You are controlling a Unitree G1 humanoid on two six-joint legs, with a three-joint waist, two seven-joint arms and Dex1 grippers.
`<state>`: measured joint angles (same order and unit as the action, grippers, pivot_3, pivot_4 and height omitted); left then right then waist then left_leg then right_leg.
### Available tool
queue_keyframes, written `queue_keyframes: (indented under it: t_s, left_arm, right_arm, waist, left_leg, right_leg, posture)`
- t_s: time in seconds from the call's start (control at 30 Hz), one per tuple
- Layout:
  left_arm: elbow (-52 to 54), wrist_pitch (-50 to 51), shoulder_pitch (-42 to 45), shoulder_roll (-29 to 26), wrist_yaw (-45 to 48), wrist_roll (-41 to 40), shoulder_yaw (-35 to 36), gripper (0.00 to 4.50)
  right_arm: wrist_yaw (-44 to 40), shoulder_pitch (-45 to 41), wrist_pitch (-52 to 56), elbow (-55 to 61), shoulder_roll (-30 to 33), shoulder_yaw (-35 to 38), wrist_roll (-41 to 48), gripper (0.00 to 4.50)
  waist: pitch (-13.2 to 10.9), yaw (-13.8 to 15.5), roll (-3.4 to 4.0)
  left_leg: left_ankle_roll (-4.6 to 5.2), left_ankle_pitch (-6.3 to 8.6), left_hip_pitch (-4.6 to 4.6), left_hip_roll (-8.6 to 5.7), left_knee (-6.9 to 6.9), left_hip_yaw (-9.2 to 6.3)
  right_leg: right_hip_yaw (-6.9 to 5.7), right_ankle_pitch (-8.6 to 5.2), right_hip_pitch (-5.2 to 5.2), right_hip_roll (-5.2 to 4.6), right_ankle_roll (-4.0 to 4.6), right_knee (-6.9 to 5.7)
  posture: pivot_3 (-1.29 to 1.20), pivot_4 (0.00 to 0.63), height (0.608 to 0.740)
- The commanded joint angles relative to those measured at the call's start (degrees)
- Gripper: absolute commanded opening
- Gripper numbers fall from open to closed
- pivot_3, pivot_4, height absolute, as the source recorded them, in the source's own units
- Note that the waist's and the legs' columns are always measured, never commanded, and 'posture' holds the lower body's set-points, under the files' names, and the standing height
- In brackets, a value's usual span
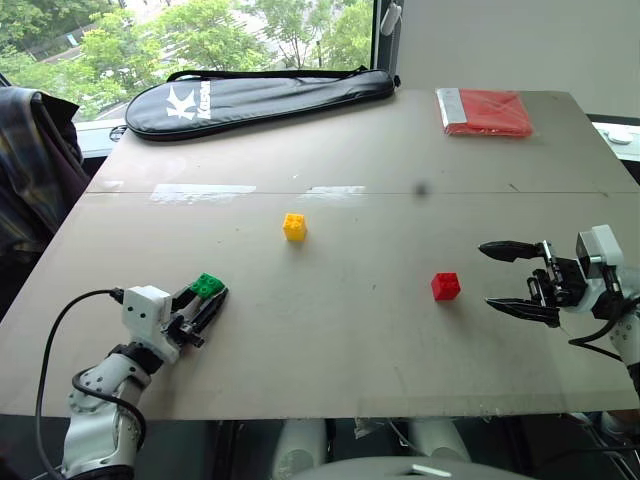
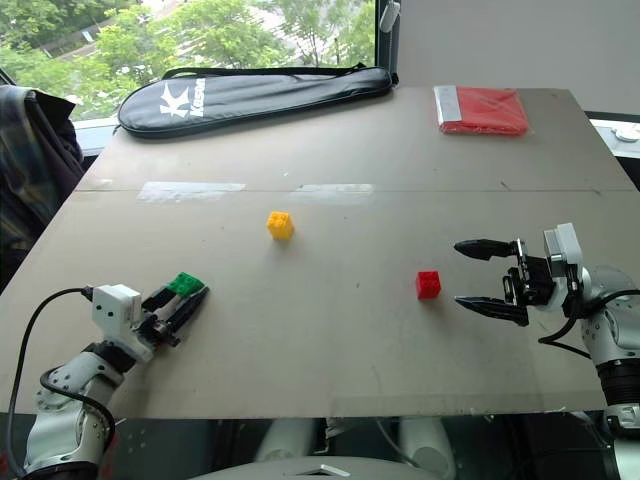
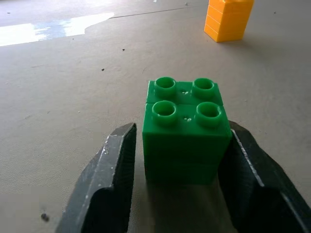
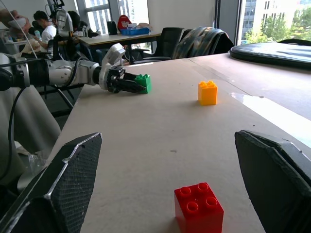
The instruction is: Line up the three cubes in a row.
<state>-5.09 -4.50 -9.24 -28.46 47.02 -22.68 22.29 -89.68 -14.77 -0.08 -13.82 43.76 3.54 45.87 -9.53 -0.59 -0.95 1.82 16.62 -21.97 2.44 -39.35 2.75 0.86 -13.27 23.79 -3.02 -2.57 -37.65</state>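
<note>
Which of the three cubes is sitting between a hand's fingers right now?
The green cube, between the left hand's fingers. The yellow cube and red cube stand free.

Hidden and cut-off parts

In the left wrist view the yellow cube (image 3: 228, 19) is cropped by the frame edge, and the green cube (image 3: 186, 131) hides its own base between the fingers (image 3: 104, 184). The surface (image 1: 330, 330) covers its near-edge supports; a plaid garment (image 1: 30, 170) is cut off.
</note>
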Motion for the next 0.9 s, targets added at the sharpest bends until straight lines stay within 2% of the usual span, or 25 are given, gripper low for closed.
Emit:
queue_keyframes:
  t_s: [0.03,0.2,0.3,0.4,0.5,0.63,0.9]
  left_arm:
    - [2.2,-1.6,1.2,-1.3,1.2,-0.5,-0.5,1.3]
    - [7.6,-1.1,2.5,-5.1,6.9,1.3,-6.3,1.3]
    - [12.6,5.9,5.6,-7.7,12.1,-3.0,-11.5,1.3]
    - [12.6,6.8,14.0,-9.6,21.1,-0.4,-21.6,1.3]
    - [6.7,6.7,25.1,-6.1,25.6,2.9,-30.2,1.3]
    - [-4.8,4.3,35.9,0.8,27.6,6.5,-36.2,1.3]
    - [-21.6,-2.8,44.7,10.9,27.0,12.5,-40.6,1.3]
  right_arm:
    - [-2.8,-0.1,0.8,2.8,-0.2,3.4,0.6,4.5]
    - [-2.8,0.6,1.7,3.0,-0.2,4.4,0.3,4.5]
    - [-2.8,0.6,1.5,2.3,0.0,4.1,0.1,4.5]
    - [-2.8,0.7,0.7,1.5,0.2,3.0,0.0,4.5]
    - [-2.8,1.8,-0.1,1.7,0.4,2.3,0.1,4.5]
    - [-2.8,3.0,-0.8,2.1,0.7,2.5,0.1,4.5]
    - [-2.8,7.5,-3.0,1.8,1.8,5.0,-1.1,4.5]
  waist:
    - [0.0,0.0,0.0]
    - [0.0,0.0,0.0]
    - [0.0,0.3,0.0]
    - [0.0,0.8,0.01]
    - [0.0,1.0,0.05]
    - [0.0,1.2,0.05]
    - [0.0,1.3,0.03]
  left_leg:
    - [0.0,0.0,0.0,0.01,0.0,0.0]
    - [0.0,0.0,-0.01,0.03,0.01,-0.01]
    - [0.0,0.0,-0.02,0.0,0.0,-0.01]
    - [-0.01,-0.01,-0.02,-0.08,-0.01,0.01]
    - [-0.01,-0.02,0.0,-0.21,-0.02,0.08]
    - [-0.01,-0.02,-0.09,-0.22,-0.06,0.13]
    - [0.0,-0.02,-0.17,-0.18,-0.02,-0.01]
  right_leg:
    - [0.0,0.0,0.0,0.0,0.0,0.0]
    - [-0.02,0.0,0.0,0.0,0.0,0.01]
    - [-0.02,0.0,0.0,-0.02,0.0,0.0]
    - [-0.01,0.0,-0.01,-0.03,0.0,-0.01]
    - [0.01,0.0,-0.05,0.04,0.0,-0.01]
    - [-0.03,0.13,-0.05,0.17,-0.24,0.03]
    - [-0.09,0.09,0.0,0.29,-0.31,0.04]
  posture:
    - [0.0,0.15,0.708]
    - [0.0,0.15,0.708]
    - [0.0,0.15,0.708]
    - [0.0,0.15,0.708]
    - [0.0,0.15,0.708]
    - [0.0,0.15,0.708]
    - [0.0,0.15,0.708]
